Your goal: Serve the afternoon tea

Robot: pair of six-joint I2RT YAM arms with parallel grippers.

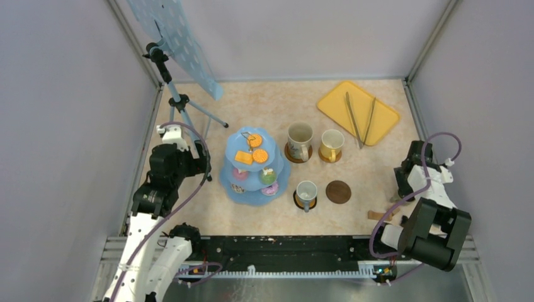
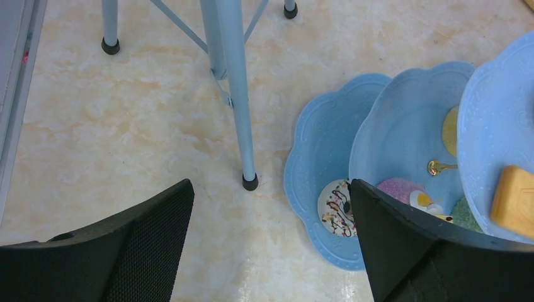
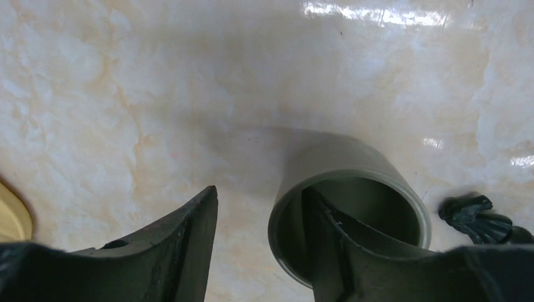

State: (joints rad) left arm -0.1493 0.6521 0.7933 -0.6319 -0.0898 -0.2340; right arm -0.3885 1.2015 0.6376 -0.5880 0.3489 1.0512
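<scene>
Marbled tabletop [image 3: 126, 94] bears the grey mug [image 3: 352, 157], mouth facing the right gripper [image 3: 261, 195], whose open fingers [image 3: 182, 239] straddle its wall.

Left arm [image 1: 157, 189]: bent forward, wrist tilted down. Left gripper [image 2: 271, 187]: fingers spread wide. Right arm [image 1: 434, 220]: folded low. Right gripper [image 3: 261, 194]: fingers partly parted, pointing down.

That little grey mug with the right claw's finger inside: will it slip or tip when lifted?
Likely stiff: the grey mug has a thick, hard-looking wall. That smooth wall could slip. With the right gripper straddling only one side, one finger inside, it may hang tilted.
</scene>
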